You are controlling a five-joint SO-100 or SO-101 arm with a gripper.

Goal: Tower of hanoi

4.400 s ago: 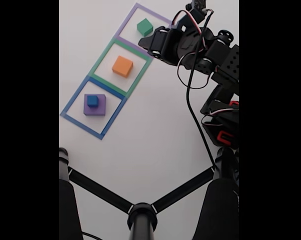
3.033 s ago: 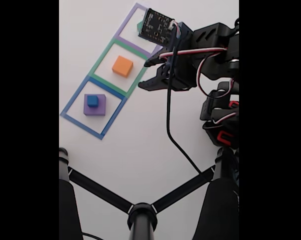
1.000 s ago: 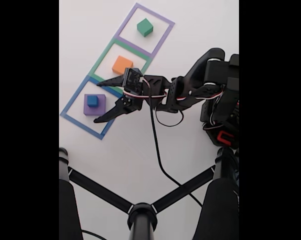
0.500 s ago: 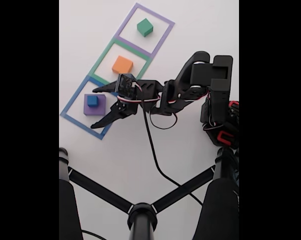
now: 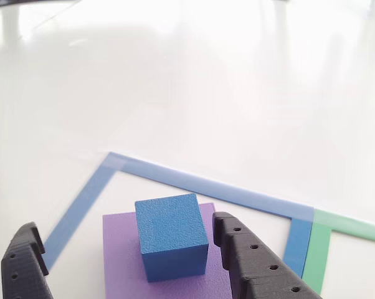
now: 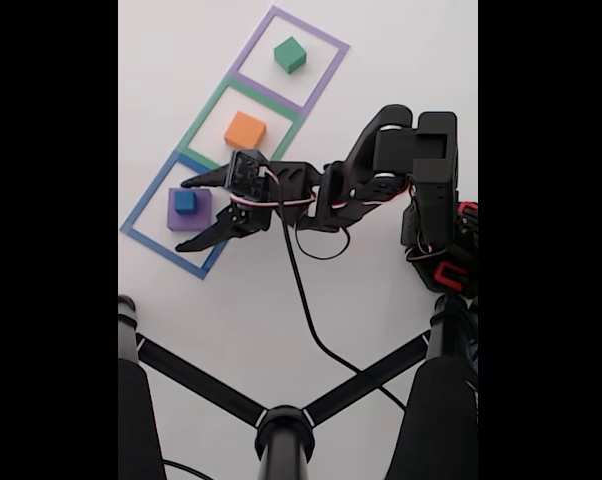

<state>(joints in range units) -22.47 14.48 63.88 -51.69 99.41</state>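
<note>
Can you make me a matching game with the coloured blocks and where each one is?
Things:
1. blue cube
2. orange block
3. green block
4. purple block

Places:
A. alone in the green tape square
B. under the blue cube
C. alone in the purple tape square
D. on top of another block, between the open gripper fingers

Pairs: 1-D, 2-A, 3-C, 4-B

The arm is matte black plastic, with a black cable looping from its wrist and thin red-and-white wires along its links. The tool [image 6: 186, 214] has two tapered black fingers [image 5: 256, 265] dotted with small round holes. An orange-red marking sits near the base at the right of the fixed view.
</note>
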